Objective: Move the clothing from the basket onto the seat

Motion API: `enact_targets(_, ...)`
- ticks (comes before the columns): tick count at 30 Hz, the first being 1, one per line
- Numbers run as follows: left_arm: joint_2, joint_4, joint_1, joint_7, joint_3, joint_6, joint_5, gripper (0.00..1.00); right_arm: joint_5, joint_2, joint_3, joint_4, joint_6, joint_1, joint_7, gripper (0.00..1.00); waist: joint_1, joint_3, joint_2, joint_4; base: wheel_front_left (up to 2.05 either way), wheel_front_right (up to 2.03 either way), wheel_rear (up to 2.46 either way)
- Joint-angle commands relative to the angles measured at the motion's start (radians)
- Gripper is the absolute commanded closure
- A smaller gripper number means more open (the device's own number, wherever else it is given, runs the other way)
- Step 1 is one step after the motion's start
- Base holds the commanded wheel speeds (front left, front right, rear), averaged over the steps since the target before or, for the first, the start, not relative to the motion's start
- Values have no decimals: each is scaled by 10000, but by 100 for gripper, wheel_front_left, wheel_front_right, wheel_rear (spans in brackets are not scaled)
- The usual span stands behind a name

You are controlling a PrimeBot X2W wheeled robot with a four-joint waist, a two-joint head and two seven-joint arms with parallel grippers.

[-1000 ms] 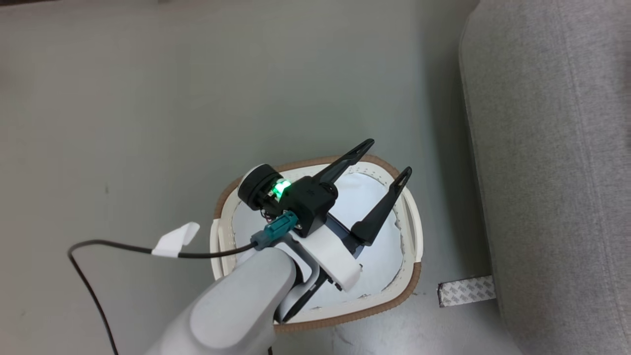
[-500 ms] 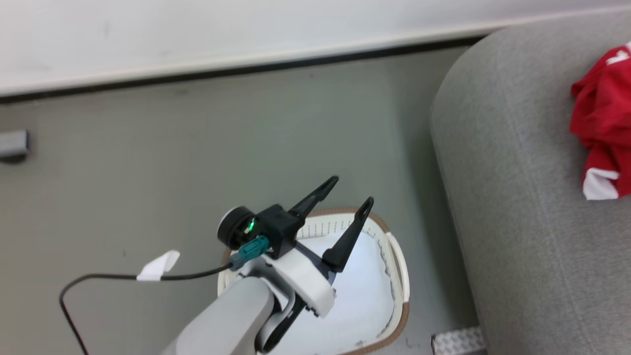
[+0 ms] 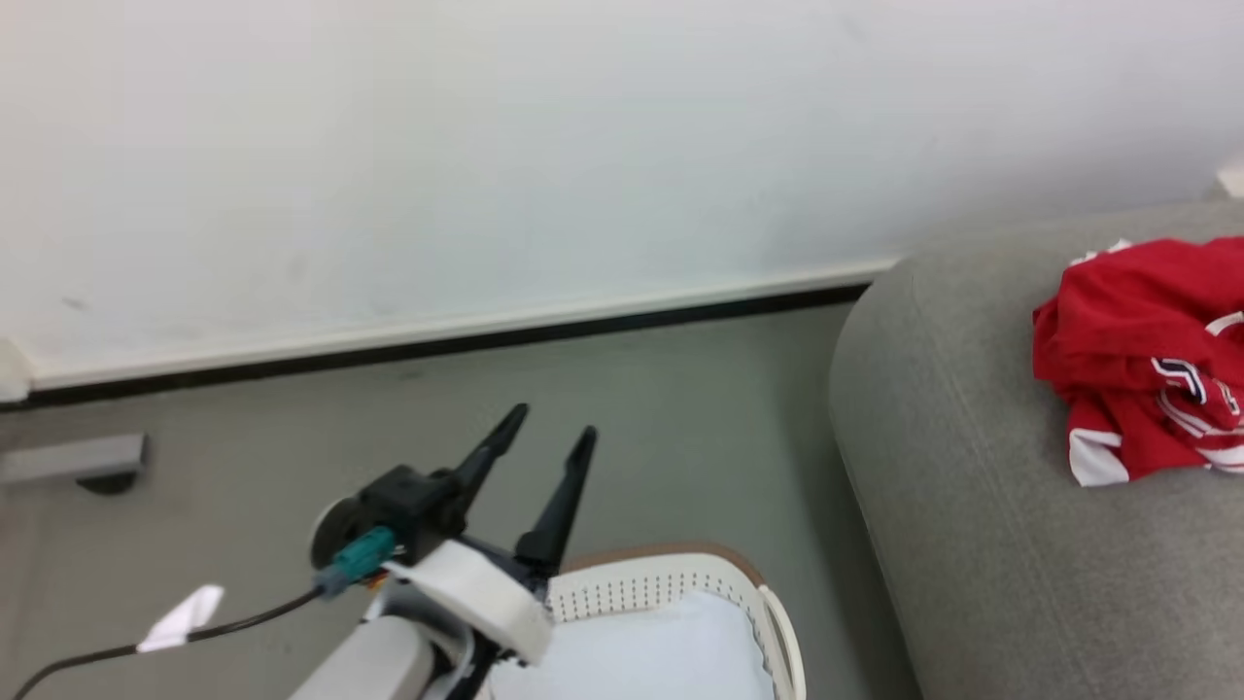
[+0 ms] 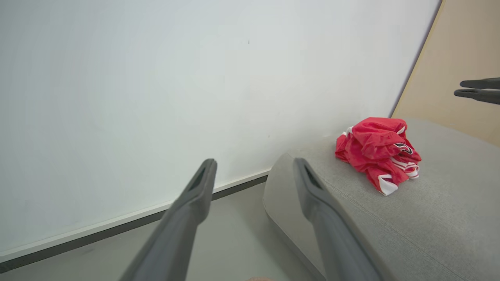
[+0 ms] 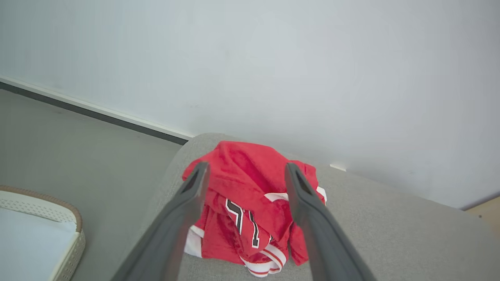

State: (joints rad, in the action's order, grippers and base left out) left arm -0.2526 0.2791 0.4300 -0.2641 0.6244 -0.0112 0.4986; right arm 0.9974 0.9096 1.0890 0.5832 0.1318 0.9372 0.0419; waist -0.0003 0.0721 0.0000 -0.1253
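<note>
White wall (image 3: pixel 486 146) rises behind grey floor (image 3: pixel 680 408). We see the clothing (image 3: pixel 1137 360) crumpled on the seat (image 3: pixel 972 506), well apart from the basket (image 3: pixel 661 559). Our left gripper (image 3: pixel 551 425) and right gripper (image 5: pixel 246 168) both stand spread wide, holding nothing.

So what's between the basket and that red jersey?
In the head view, just bare floor, then the sofa's rounded edge.

Red clothing (image 3: pixel 1127 350) crumpled on grey seat (image 3: pixel 972 544); white basket (image 3: pixel 641 589) near seat.
</note>
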Motion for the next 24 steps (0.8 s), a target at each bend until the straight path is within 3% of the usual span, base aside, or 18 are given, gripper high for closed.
enact_targets(1, -174, -126, -298, -1, -186, -92, 48, 0, -13, -49, -73, -69, -22, -257, 234, 0, 3, -472, 0, 98, 0, 0, 0)
enact_targets(7, -488, -657, -1132, -2, -1302, -507, 152, 0, 259, -516, -1070, -300, -22, -810, 1575, 0, 3, -823, 0, 206, 0, 0, 0)
enact_targets(12, -608, -1170, -2028, -3, -2476, -888, 18, 0, -59, -1211, -2468, -479, -22, -1876, 2171, 0, 3, -942, 0, 294, 0, 0, 0)
enact_targets(16, -375, -1670, -2829, -3, -3340, -989, -55, 0, -942, -2052, -4439, -1290, -22, -2993, 2230, 0, 3, -933, 0, 312, 0, 0, 0)
enact_targets(21, 295, -2416, -3672, -4, -4450, -811, -497, 0, -2576, -3537, -7046, -2786, -22, -5238, 2216, 0, 3, -865, 0, 371, 0, 0, 0)
enact_targets(24, 754, -2598, -4036, -2, -5050, -701, -963, 0, -3353, -4494, -8001, -3650, -22, -6462, 2217, 0, 3, -823, 0, 375, 0, 0, 0)
